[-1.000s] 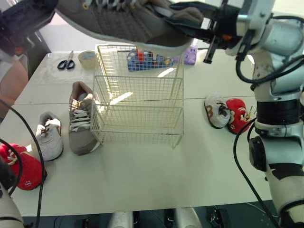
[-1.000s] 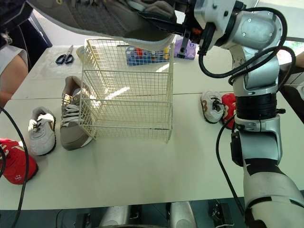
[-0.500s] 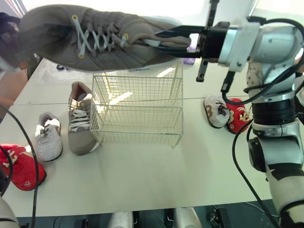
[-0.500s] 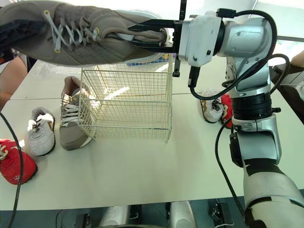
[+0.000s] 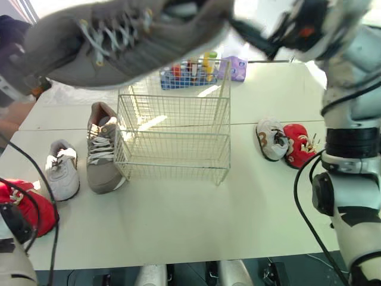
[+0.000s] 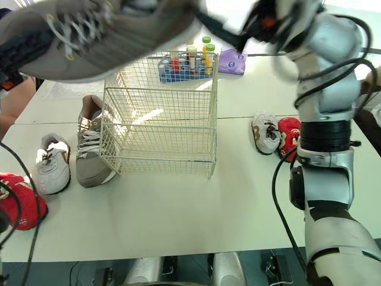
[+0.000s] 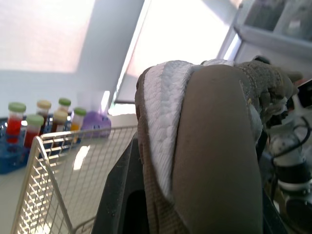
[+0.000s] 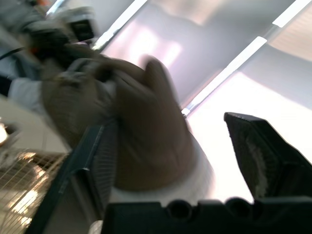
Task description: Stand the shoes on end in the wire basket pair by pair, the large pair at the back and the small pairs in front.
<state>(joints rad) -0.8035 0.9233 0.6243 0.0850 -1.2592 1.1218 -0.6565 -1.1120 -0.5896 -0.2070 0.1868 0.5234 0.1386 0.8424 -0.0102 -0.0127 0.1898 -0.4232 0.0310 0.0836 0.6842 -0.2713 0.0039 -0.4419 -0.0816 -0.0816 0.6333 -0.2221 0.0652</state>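
Red shoe, far left: a small red fabric shoe [image 5: 27,205] lies at the table's left edge, touching a small white lace-up shoe [image 5: 62,173].
Grey mate: a large grey-brown suede sneaker [image 5: 102,149] lies flat on its sole, its side against the basket's left wall.
Table: pale white tabletop [image 5: 178,226].
Left arm: raised high at the left, reaching in over the table.
Left gripper [image 7: 190,214]: clamped on the toe end of the held grey-brown lace-up sneaker [image 5: 131,42], which fills the space between the black fingers [image 7: 119,204].
Held sneaker: in the air above the basket's back left corner, clear of the wire, toe lower to the left, heel higher to the right, white sole edge facing down.
Basket: the cream wire basket [image 5: 172,134] stands upright mid-table with no shoe in it.
Behind the basket: a blue rack of coloured capped tubes [image 5: 187,74] and a small purple packet [image 5: 233,68].
Right arm: lifted to head height, forearm pointing left toward the heel.
Right gripper [image 8: 165,126]: spread wide; the heel rests against one finger, the other finger [image 8: 258,156] stands apart from it.
Right pair: a small white shoe with brown trim [image 5: 271,140] touches a small red patterned shoe [image 5: 297,145] right of the basket.
Lettering: too small to read on any shoe.
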